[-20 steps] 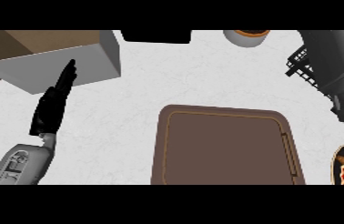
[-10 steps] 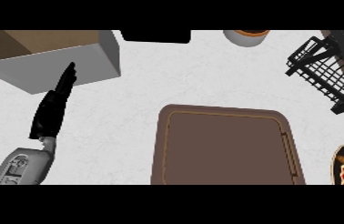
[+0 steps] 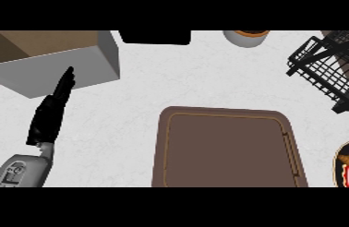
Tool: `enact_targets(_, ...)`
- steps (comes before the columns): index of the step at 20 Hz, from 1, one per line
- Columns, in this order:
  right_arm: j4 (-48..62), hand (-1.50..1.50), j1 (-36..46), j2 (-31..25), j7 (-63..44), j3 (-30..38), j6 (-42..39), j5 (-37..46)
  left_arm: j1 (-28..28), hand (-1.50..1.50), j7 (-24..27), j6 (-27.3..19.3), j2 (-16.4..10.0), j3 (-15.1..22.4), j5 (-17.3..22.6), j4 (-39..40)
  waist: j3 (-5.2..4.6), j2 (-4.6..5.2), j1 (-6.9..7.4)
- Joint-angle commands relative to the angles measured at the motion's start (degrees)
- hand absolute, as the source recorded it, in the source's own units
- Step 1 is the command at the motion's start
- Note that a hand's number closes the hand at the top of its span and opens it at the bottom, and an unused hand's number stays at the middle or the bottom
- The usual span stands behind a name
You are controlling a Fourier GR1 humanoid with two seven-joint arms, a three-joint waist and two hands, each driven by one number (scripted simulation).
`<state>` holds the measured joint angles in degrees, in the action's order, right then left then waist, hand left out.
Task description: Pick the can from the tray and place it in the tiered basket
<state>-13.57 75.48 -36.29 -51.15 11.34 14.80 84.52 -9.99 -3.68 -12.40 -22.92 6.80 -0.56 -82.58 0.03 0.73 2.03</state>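
White counter [image 3: 204, 74]: the tray [image 3: 228, 150] shows no can, so the unseen right hand has likely left it in the basket. Resting left hand [image 3: 49, 115], fingers straight. Next: keep right arm clear of basket [image 3: 324, 71].

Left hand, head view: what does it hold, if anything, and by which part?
Nothing is held: the left hand is open and straight, curled round no object. The right hand is out of view.

Pale, faintly veined bench [image 3: 204, 74] across the frame, evenly lit. Grey box [image 3: 65, 71] with brown top upper left; black slab [image 3: 155, 37] top centre.
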Motion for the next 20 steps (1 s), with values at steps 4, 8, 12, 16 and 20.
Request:
enact_targets(4,1.0,1.5,-1.8,-2.8,8.1,4.2,-0.6,-5.0,-0.6,0.0,-0.2,0.8,0.3,-1.3,-0.5,-0.3,0.03,0.02,-0.11)
enact_targets(8,0.4,1.5,-5.5,-2.8,11.9,7.3,2.0,-8.9,-1.7,0.0,0.3,-0.2,2.1,-1.1,-1.4,1.7,0.03,-0.07,-0.87)
enact_targets(12,1.3,1.5,-6.8,-2.5,11.1,13.1,3.0,-14.7,0.3,0.0,-0.3,0.4,1.2,-1.1,-1.6,-0.5,0.11,-0.1,-0.4)
enact_targets(16,1.4,-1.5,-8.7,-0.8,10.1,14.8,4.1,-17.0,0.2,0.0,1.9,2.8,-0.4,-3.1,-0.6,1.2,0.03,-0.16,-0.38)
enact_targets(20,-2.2,-1.5,-12.3,-1.0,14.9,17.5,12.0,-20.4,-0.4,0.0,2.2,0.5,2.5,-2.0,-2.6,2.8,0.04,-0.18,-1.0)
